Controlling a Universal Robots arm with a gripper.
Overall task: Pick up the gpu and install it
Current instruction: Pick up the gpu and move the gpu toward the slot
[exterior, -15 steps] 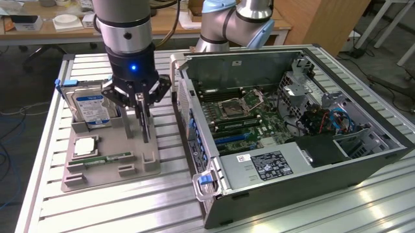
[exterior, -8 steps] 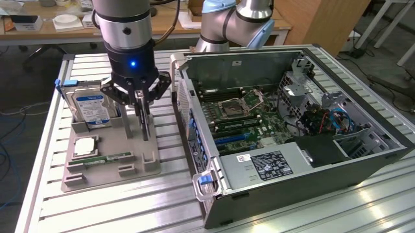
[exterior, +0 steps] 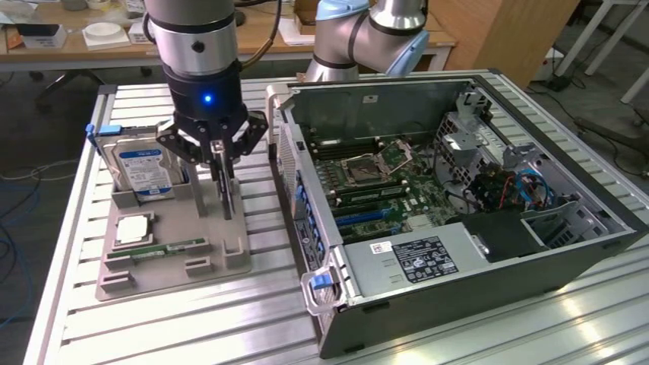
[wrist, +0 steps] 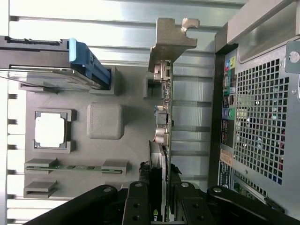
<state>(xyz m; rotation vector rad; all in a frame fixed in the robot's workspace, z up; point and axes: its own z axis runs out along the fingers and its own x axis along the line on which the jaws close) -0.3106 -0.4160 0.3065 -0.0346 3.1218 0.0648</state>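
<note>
Gripper (exterior: 221, 179) closed on the graphics card (exterior: 225, 199), which is held upright in the air above the grey tray (exterior: 203, 255).

The exterior view takes in the whole setting: the tray lies on the slatted table (exterior: 254, 319) beside the open computer case (exterior: 457, 304), with a hard drive (exterior: 142, 167) standing just beside the card. The wrist view looks along the card (wrist: 164, 117) edge-on, with the two fingers (wrist: 140, 197) pressed against its opposite faces at one end and its silver bracket (wrist: 171, 40) at the other. It also shows the case's perforated rear panel (wrist: 262, 117) close alongside.
</note>
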